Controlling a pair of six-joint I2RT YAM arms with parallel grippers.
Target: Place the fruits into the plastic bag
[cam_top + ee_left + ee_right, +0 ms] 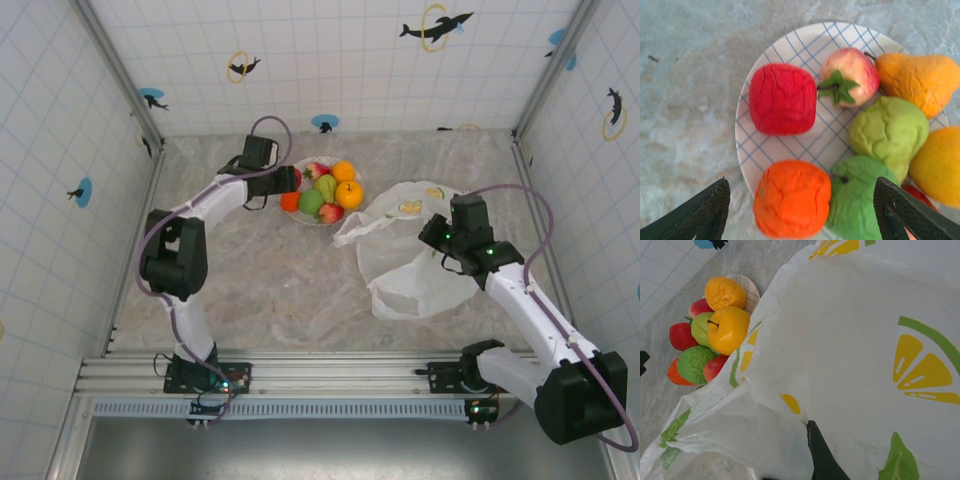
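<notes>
left gripper (288, 181): jaws wide apart, gripping nothing, above the plate's (790, 45) edge.
right gripper (438, 250): clamped shut on a fold of the plastic bag (400, 275).
fruits (325, 195): piled on the plate, 2 green.
plastic bag: crumpled on the table (280, 290), just right of the plate.

You get bare table (280, 285) before the plate (785, 47); fruits (325, 195) crowd it, and the plastic bag (410, 270) hems its right side.

Bright even light, soft shadows
</notes>
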